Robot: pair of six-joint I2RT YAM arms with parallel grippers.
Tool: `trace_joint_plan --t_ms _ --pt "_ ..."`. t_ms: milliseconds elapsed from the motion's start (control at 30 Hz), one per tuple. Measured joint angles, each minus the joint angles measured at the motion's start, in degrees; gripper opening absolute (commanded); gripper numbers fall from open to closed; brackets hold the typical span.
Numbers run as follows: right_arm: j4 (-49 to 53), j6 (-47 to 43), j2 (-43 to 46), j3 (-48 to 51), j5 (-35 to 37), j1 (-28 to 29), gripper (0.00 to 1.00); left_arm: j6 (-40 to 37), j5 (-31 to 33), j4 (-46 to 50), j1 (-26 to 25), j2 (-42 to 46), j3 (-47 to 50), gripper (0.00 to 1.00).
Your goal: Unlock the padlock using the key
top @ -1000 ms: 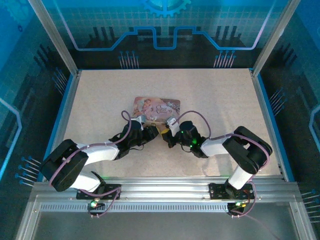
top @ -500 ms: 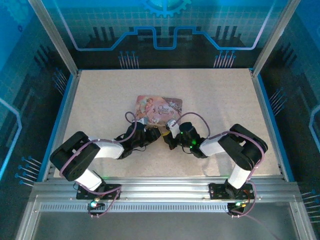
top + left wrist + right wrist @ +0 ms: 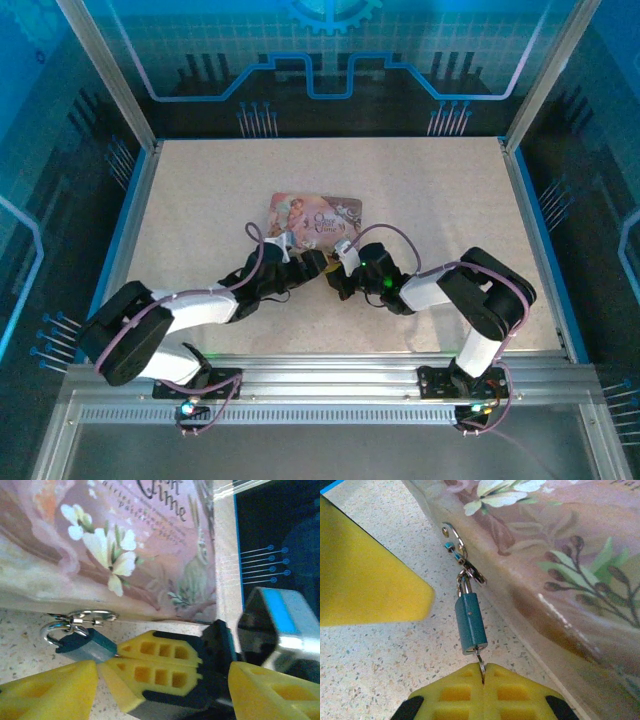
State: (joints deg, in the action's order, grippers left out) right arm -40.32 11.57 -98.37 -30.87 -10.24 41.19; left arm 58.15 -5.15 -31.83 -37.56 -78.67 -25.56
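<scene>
padlock: the padlock [image 3: 470,622] lies flat on the speckled table [image 3: 380,680] at the centre of the right wrist view. it is just beside the long edge of the pink tin [image 3: 560,555], and its shackle [image 3: 463,586] is hooked into a small metal clasp [image 3: 470,574] at the tin's side.
long axis: shackle toward the top of that frame, keyhole end toward the bottom, in one line with the right fingers.
key: the key [image 3: 480,661] shows as a thin silvery blade running from the padlock's lower end into the fingers. it looks seated in the keyhole, though i cannot tell how deep.
right gripper: the right gripper [image 3: 482,672], bottom centre, is pinched tight on the key.
left gripper: the left gripper [image 3: 308,266] has its jaws spread wide and holds nothing. one yellow finger [image 3: 370,575] sits at the left of the frame, near the padlock body but apart from it.
nearer arm: the right, which has the key. i'd judge the coming move is a twist about that same line, with the left placed to steady the body.
writing: curly script on the tin lid at the top of the left wrist view ends in "ime". the smaller line beneath is too blurred to read. no brand is visible on the padlock.
</scene>
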Motion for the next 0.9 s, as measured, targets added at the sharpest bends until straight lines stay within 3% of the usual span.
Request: trace_joint_plan --t_ms 367,633,900 --pt "9.7 4.0 4.0 -1.9 -2.4 0.0 0.03 3.6 1.6 7.2 2.2 11.2 6.4 0.71" --pt "15.4 9.2 6.4 -3.0 -2.6 0.7 0.03 6.5 1.9 7.3 2.2 10.1 7.8 0.64" --pt "18.5 12.0 6.8 -4.5 -2.6 2.4 0.04 9.4 1.9 1.5 1.1 4.4 8.3 0.52"
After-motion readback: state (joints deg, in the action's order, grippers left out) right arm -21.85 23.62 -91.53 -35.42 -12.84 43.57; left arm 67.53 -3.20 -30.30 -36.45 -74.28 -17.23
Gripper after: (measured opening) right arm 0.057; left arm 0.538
